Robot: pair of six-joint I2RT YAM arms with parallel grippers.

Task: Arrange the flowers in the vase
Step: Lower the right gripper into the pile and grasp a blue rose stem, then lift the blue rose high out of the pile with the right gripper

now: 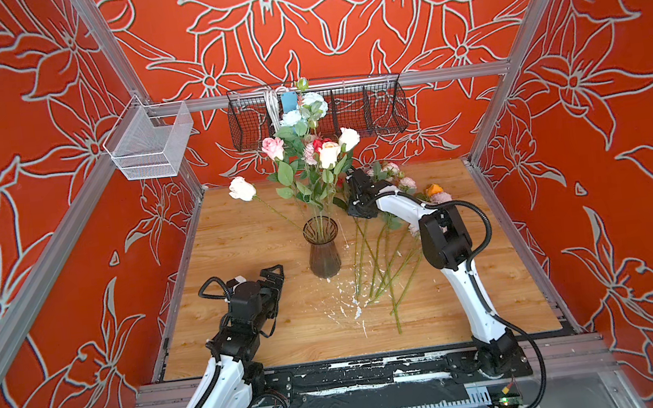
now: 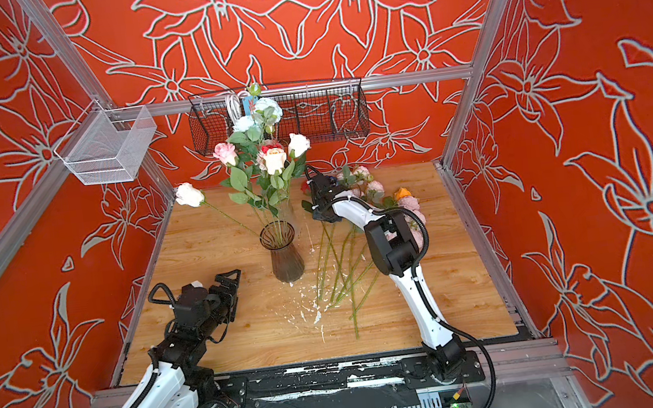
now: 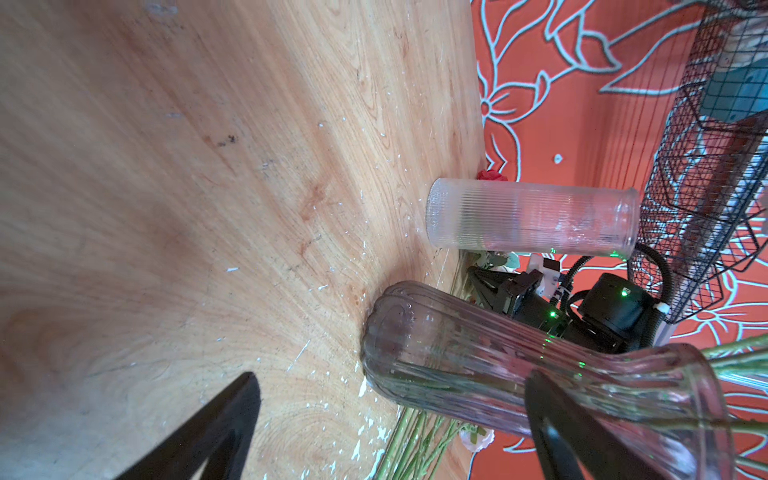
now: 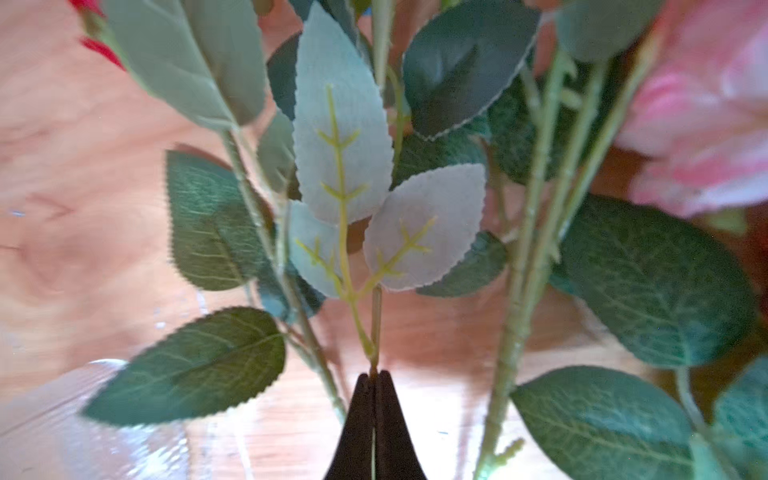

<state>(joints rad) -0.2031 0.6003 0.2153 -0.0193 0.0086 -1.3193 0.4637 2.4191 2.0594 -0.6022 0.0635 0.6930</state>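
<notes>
I read right tool [image 4: 374,376] clamped tight on leafy stem [image 4: 376,316] among loose flowers on table, likely repositioning; left tool [image 1: 273,272] spread wide beside vase, for steadying.

White arms [image 1: 469,297], black joints [image 1: 446,241], ribbed cables [image 1: 487,223]

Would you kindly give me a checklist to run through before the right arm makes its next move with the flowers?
1. Is the right gripper shut on a stem? ok.
2. Which flower owns that stem? cannot tell; leaves crowd the view.
3. Is the vase upright on the table? ok.
4. Is the left gripper steadying the vase? not ok; its fingers stand open beside it.
5. Are all flowers in the vase? not ok; loose flowers lie on the table beside it.
</notes>
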